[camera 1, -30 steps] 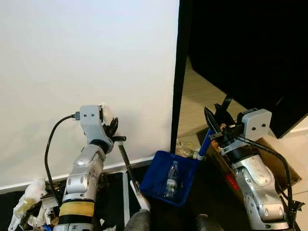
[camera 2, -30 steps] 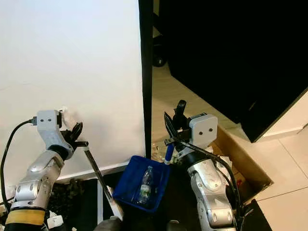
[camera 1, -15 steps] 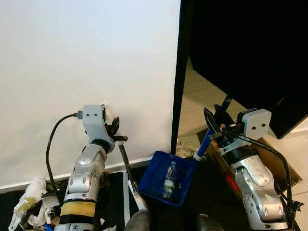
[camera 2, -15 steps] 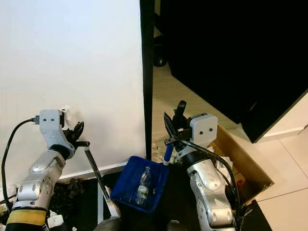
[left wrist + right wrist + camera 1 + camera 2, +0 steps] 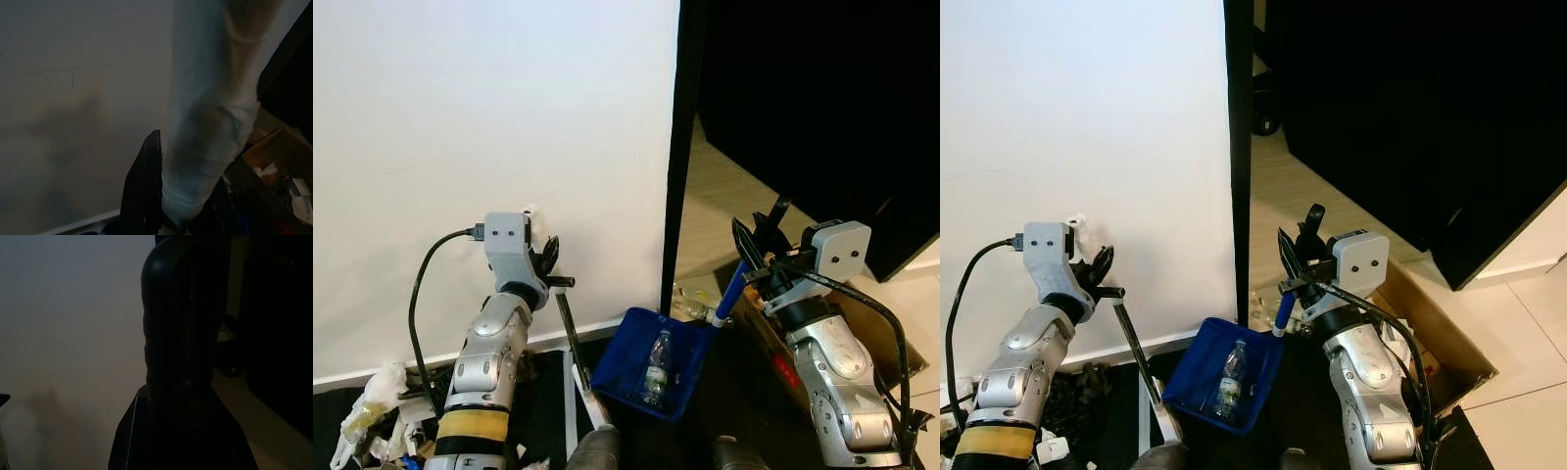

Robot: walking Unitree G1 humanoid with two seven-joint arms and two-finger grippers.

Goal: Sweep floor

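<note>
Beside the wall, the bottle (image 5: 656, 364) may tip from the dustpan (image 5: 651, 362) if the right pincer (image 5: 751, 262), gripping its handle (image 5: 728, 294), tilts, while the left pincer (image 5: 548, 266) clamps the broom (image 5: 570, 338).

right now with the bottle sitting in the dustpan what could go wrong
The plastic bottle lies loose in the blue dustpan, which the right hand holds by its handle; if the pan tips, the bottle could roll out onto the floor. The left hand grips the broom handle close to the white wall, so a wide sweep might knock it. The cardboard box crowds the right arm.
</note>
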